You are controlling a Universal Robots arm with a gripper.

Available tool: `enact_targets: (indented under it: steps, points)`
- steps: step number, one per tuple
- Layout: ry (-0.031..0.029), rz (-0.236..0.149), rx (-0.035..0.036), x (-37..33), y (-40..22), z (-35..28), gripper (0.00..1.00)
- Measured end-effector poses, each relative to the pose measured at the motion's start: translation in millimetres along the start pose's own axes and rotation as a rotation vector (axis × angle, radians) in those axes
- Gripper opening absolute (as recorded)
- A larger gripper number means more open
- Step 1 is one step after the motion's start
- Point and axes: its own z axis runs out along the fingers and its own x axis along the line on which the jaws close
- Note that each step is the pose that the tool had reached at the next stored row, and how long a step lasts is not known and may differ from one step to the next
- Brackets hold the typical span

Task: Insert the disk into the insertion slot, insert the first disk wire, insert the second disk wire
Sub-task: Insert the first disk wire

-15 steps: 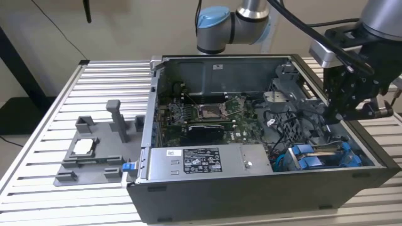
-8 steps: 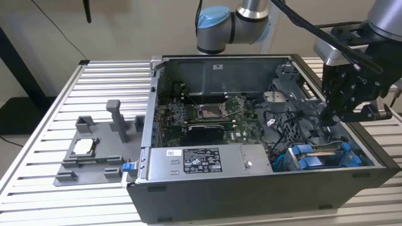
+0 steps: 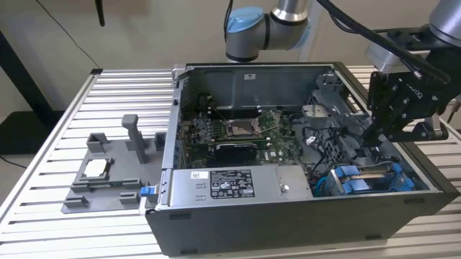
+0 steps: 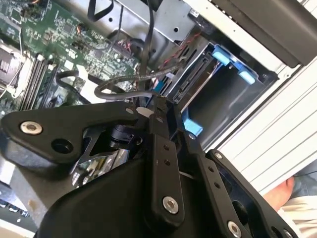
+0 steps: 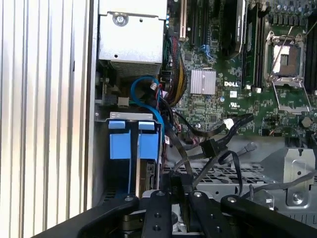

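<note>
The insertion slot [image 3: 344, 186], a grey bay with blue rails, sits in the open case's near corner at the exterior view's right. It also shows in both wrist views [image 4: 228, 57] [image 5: 130, 144]. Between the rails lies a flat dark body [image 5: 148, 173] that looks like the disk. My gripper [image 3: 373, 141] hangs inside the case, just above and behind the bay. Its fingers are shut on a black disk wire [image 5: 214, 147] in the first wrist view [image 5: 179, 186]. In the second wrist view the wire [image 4: 114, 85] loops away from the gripper [image 4: 157, 106] towards the board.
A long grey box with a white label [image 3: 230, 186] lies along the case's front beside the bay. The motherboard [image 3: 241, 129] fills the case floor, with loose black cables [image 5: 198, 131] over it. A grey fixture [image 3: 108, 172] stands on the slatted table [image 3: 43, 178]. A person's hand [image 4: 286, 191] is near.
</note>
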Motion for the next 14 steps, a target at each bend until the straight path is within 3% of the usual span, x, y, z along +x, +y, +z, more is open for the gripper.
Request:
enact_targets:
  steps: [7,9,12,14]
  points:
    - [-0.0021,0.007,-0.0668,1.9,-3.8,1.7,0.19]
    - [-0.0028,0.008,-0.0810,2.1,-4.7,2.8,0.19]
    - [-0.0026,0.009,-0.0820,2.6,-5.0,6.5,0.19]
    - [-0.0020,0.008,-0.0740,2.9,-5.1,8.4,0.19]
